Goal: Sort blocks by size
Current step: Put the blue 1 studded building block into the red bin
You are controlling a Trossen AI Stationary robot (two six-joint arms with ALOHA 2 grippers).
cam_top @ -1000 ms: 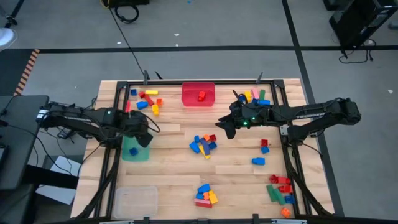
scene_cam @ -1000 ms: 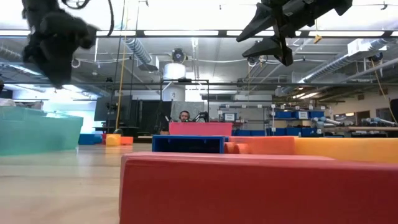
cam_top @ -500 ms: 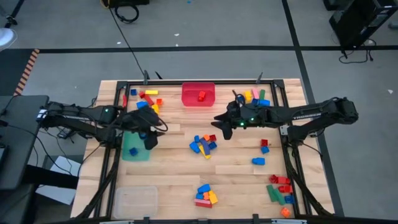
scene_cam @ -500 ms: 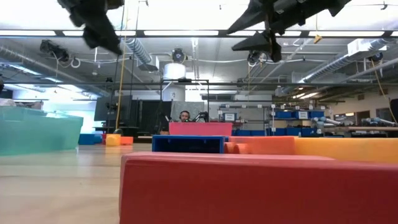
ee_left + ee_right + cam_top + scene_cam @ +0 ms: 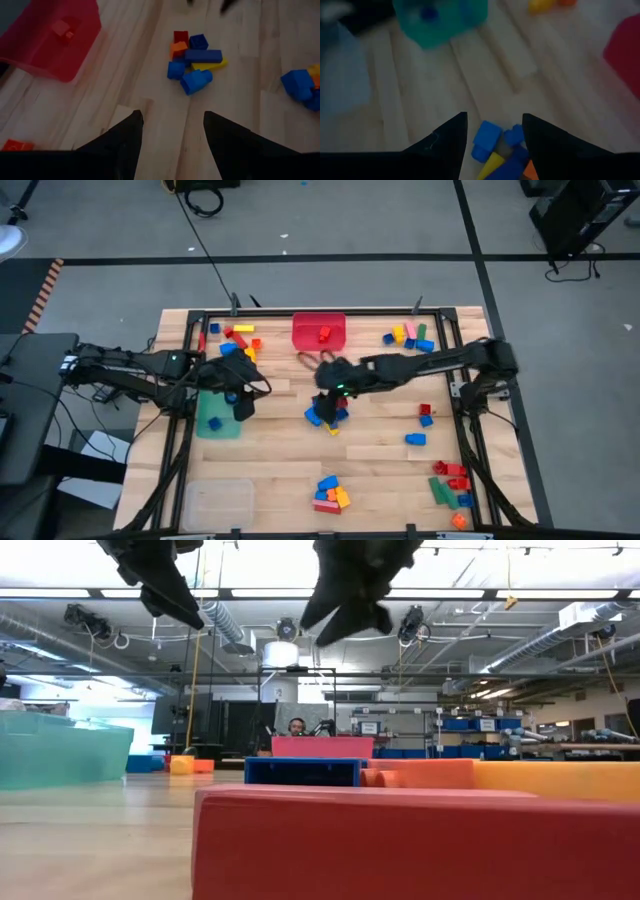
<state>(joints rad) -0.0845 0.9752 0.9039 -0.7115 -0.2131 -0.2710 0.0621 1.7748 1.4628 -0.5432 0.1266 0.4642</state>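
Note:
Blocks lie in clusters on the wooden table. A central pile (image 5: 330, 416) of blue, yellow, orange and red ones sits under my right gripper (image 5: 322, 392), which hangs open above it. In the right wrist view the pile's blue blocks (image 5: 487, 141) show between the fingers of my right gripper (image 5: 495, 134), untouched. My left gripper (image 5: 243, 409) hovers open and empty beside the green bin (image 5: 212, 420). The left wrist view looks past my left gripper (image 5: 172, 132) at the central pile (image 5: 195, 62).
A red bin (image 5: 319, 333) with one red block stands at the far middle, a clear bin (image 5: 215, 500) at the near left. More blocks lie at the far left (image 5: 238, 340), far right (image 5: 408, 336), right (image 5: 424, 415), near right (image 5: 450, 485) and near middle (image 5: 330, 494).
My right gripper has moved a short way toward the table's left and now hangs over the central pile. My left gripper rose from over the green bin and rolled early on, then kept still. No block has moved.

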